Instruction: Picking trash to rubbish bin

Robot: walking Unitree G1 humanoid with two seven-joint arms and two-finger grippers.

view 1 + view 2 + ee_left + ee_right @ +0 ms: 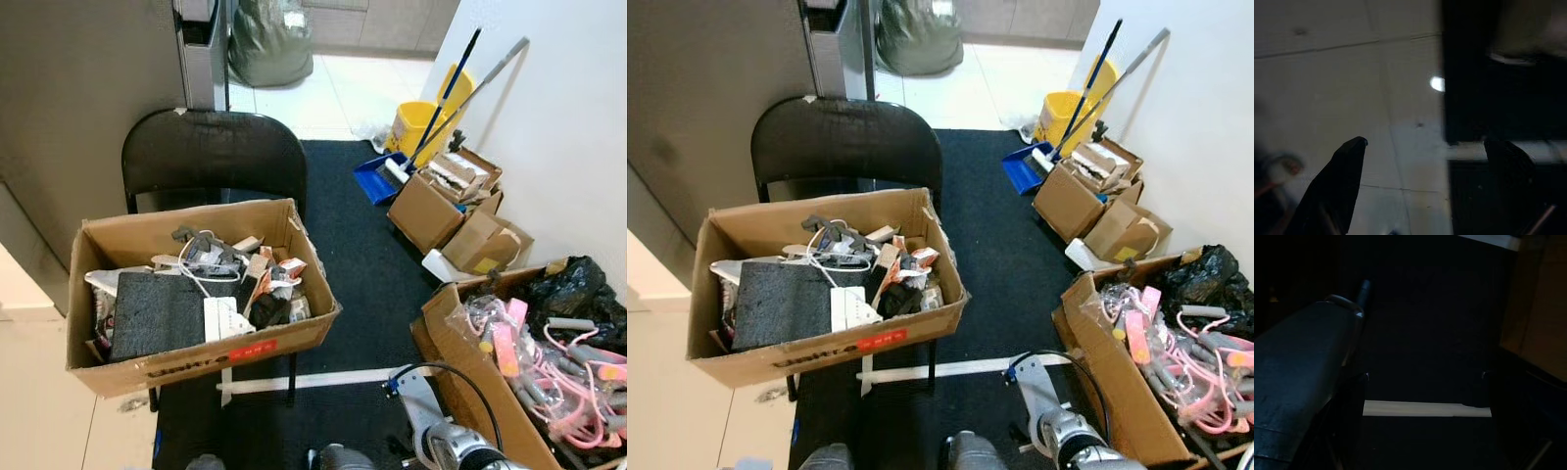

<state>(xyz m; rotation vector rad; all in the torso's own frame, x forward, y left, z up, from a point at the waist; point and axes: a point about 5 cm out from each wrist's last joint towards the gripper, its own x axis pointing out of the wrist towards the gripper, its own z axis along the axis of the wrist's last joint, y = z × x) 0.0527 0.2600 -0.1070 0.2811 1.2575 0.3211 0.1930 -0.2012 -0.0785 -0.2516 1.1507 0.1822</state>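
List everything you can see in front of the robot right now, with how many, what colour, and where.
Cardboard box of trash: one, brown, on the chair seat, front left.
Folding chair: one, black, under and behind that box.
Carpet: one, dark, middle floor.
White tape strip: one, across the carpet, near front.
Open box of pink items: one, brown, front right.
Black bag: one, in that box's far end.
Small cardboard boxes: at least two, brown, against the right wall.
Mop bucket: one, yellow, far right.
Dustpan: one, blue, beside the bucket.
Full bag: one, grey-green, far tiled floor.
Left gripper: open, over the floor.
Right gripper: open, over the carpet.
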